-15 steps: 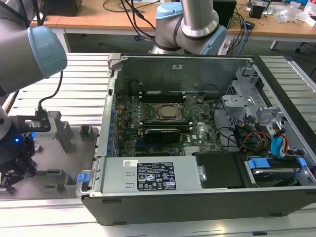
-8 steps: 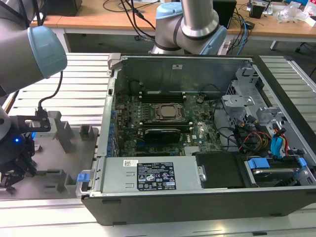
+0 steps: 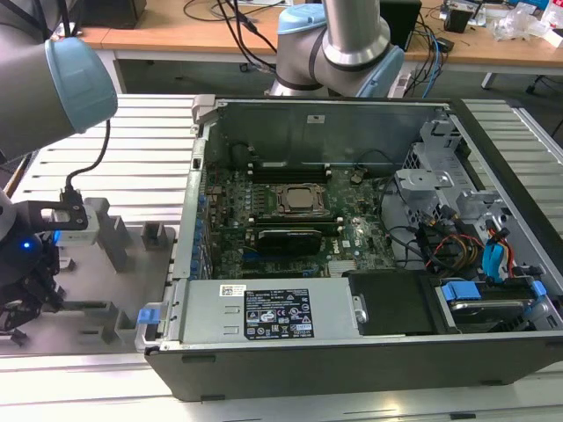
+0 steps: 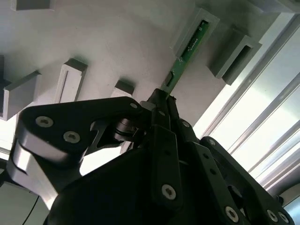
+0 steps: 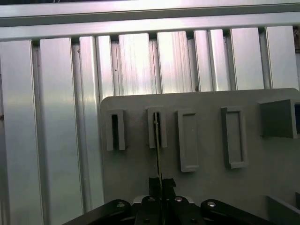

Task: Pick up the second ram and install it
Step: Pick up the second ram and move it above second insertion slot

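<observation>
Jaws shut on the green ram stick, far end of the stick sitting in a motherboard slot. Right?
Not quite. The gripper does have its jaws shut on the second ram, but the stick's far end sits in an upright block of the grey fixture, not in a motherboard slot. The second wrist view shows it.

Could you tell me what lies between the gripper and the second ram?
Nothing: in the second wrist view the gripper is shut on the second ram, slotted in a grey block.
</observation>
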Robot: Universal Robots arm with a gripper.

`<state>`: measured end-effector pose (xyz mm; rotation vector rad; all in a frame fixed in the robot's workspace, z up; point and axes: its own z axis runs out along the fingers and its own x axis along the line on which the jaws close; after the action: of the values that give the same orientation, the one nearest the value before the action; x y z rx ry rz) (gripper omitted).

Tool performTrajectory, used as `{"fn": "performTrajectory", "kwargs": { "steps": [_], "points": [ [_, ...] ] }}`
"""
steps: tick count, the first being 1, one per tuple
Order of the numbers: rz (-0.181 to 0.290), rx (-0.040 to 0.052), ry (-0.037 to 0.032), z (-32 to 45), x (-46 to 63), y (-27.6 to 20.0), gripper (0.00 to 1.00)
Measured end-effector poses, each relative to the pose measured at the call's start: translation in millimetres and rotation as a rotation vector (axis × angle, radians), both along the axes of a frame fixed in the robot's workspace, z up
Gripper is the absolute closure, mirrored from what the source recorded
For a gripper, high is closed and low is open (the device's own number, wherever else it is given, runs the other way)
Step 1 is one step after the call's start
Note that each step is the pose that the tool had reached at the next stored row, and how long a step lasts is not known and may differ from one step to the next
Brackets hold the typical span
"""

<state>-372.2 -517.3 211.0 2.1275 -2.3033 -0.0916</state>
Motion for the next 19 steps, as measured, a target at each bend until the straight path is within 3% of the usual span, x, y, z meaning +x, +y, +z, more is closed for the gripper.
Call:
{"fn": "performTrajectory", "kwargs": {
  "steps": [10, 19],
  "points": [
    [0.000, 0.0000, 0.0000, 16.7, 0.0, 0.7, 0.86],
    [0.000, 0.0000, 0.0000, 26.5, 0.0, 1.9, 0.86]
  ]
}}
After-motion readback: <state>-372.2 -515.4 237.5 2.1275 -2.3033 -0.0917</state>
